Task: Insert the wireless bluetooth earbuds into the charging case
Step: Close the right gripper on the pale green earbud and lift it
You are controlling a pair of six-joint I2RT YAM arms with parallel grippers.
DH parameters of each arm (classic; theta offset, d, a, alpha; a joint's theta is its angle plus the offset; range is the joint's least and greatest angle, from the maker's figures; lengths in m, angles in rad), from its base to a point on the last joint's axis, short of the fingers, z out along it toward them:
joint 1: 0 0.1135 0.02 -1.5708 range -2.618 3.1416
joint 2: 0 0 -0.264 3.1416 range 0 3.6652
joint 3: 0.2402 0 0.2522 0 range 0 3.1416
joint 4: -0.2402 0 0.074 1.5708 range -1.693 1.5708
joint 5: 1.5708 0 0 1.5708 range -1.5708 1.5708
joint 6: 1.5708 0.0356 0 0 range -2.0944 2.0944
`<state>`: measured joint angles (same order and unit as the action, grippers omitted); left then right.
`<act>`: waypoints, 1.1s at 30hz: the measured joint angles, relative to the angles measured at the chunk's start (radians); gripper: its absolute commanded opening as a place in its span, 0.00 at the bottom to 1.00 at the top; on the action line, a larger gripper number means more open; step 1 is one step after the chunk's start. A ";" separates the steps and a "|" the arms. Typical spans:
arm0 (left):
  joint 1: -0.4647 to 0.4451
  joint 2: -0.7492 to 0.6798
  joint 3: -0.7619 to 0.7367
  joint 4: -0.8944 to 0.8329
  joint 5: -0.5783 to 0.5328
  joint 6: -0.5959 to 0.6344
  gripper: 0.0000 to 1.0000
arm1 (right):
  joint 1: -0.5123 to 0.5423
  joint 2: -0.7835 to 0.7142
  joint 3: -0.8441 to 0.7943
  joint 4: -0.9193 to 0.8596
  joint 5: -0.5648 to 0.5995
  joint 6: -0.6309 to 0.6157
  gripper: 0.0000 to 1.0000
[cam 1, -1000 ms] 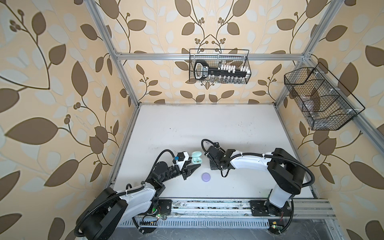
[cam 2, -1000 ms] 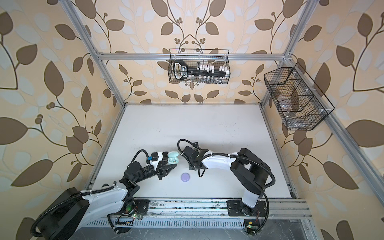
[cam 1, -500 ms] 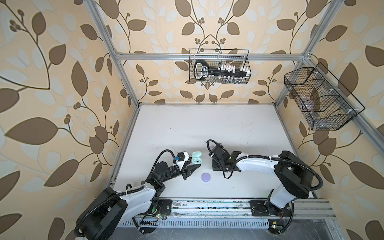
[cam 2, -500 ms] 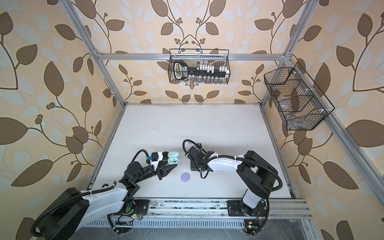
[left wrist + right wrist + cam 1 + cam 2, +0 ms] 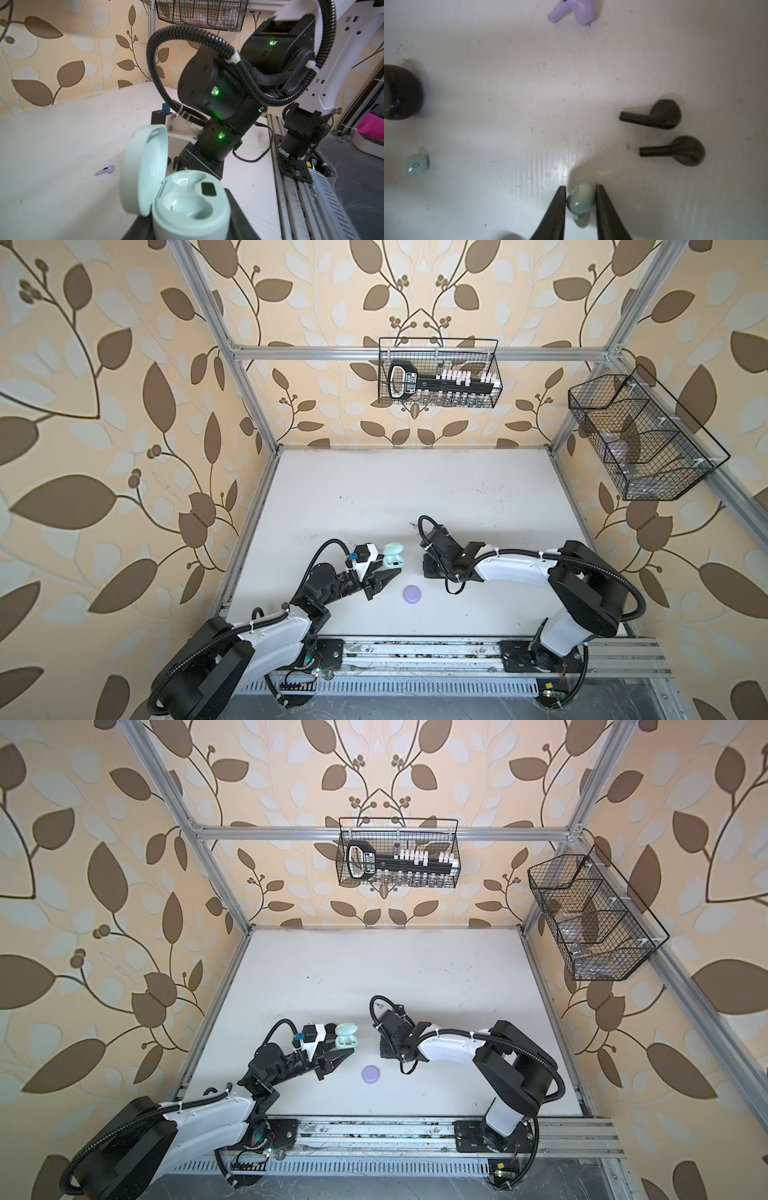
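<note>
The left gripper (image 5: 385, 568) still squeezes the open mint case (image 5: 187, 209), the same as before. The right gripper (image 5: 580, 187) has pulled back a little from the mint case. It has one mint earbud (image 5: 580, 200) loosely between its fingers, near the mint case, off to its right.

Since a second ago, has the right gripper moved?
Yes. In a top view the right gripper has shifted slightly rightward, away from the lilac case, which stayed put.
</note>
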<state>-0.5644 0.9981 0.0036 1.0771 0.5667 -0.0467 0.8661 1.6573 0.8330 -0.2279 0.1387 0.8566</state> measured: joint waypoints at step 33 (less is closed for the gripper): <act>0.000 -0.007 0.000 -0.012 0.000 0.000 0.00 | 0.029 0.059 0.065 -0.034 0.067 -0.008 0.23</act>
<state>-0.5644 0.9913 0.0036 1.0653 0.5671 -0.0467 0.8951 1.7161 0.8978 -0.2619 0.2054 0.8486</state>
